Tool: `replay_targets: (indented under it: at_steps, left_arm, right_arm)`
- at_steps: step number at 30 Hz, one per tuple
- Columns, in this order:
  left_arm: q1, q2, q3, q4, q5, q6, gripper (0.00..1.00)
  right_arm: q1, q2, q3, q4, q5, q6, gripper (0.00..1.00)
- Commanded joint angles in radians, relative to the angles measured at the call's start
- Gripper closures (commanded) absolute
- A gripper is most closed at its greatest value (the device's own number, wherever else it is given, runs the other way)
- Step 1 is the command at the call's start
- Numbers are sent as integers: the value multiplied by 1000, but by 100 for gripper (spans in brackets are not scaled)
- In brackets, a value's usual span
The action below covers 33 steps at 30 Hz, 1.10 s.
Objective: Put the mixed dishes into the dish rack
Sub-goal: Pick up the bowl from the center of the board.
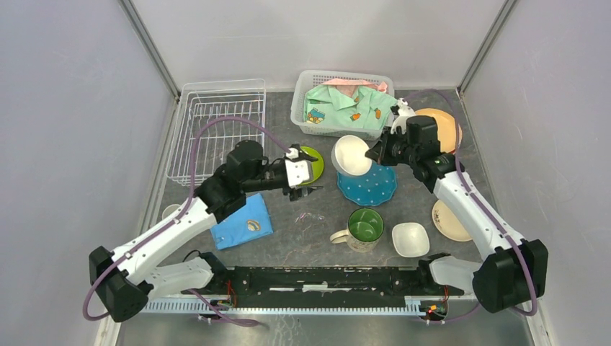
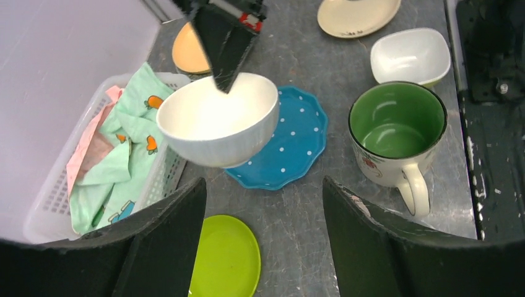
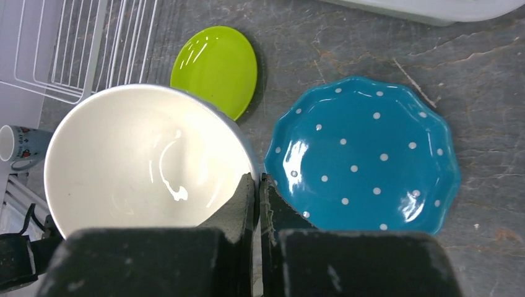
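Left gripper (image 2: 263, 185) hangs with jaws spread, right gripper (image 3: 259, 180) pinched onto the white bowl (image 3: 142, 161)

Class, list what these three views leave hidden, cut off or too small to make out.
- Top view: the left gripper covers part of the lime-green plate.
- Top view: the right arm hides part of the orange plate.
- Right wrist view: the frame edge cuts off the small cup; its print is too small to read.

Left of the blue dotted plate (image 1: 369, 186), the left gripper (image 1: 305, 189) hides half the green plate (image 1: 316, 161); beyond it, the right arm (image 1: 461, 194) covers part of the orange plate (image 1: 447, 126).
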<state>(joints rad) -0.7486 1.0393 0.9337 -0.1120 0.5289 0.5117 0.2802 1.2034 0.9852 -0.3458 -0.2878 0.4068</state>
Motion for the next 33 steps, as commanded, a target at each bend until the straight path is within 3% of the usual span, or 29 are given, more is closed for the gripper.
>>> replay_targets:
  at_steps: [1, 13, 23, 28, 33]
  left_arm:
    - [-58, 51, 81, -75, -54, 178, 24]
    - [-146, 243, 222, -195, -153, 285, 25]
    - [-158, 382, 300, -292, -166, 319, 35]
    - [-171, 418, 295, -300, -185, 330, 44]
    - [-173, 435, 289, -300, -191, 330, 61]
  right_arm:
    - [28, -10, -12, 108, -28, 67, 99]
    - [106, 22, -14, 112, 28, 60, 99]
    - [137, 50, 13, 118, 42, 40, 99]
    - [144, 65, 16, 130, 36, 39, 99]
    - [150, 81, 17, 145, 24, 45, 99]
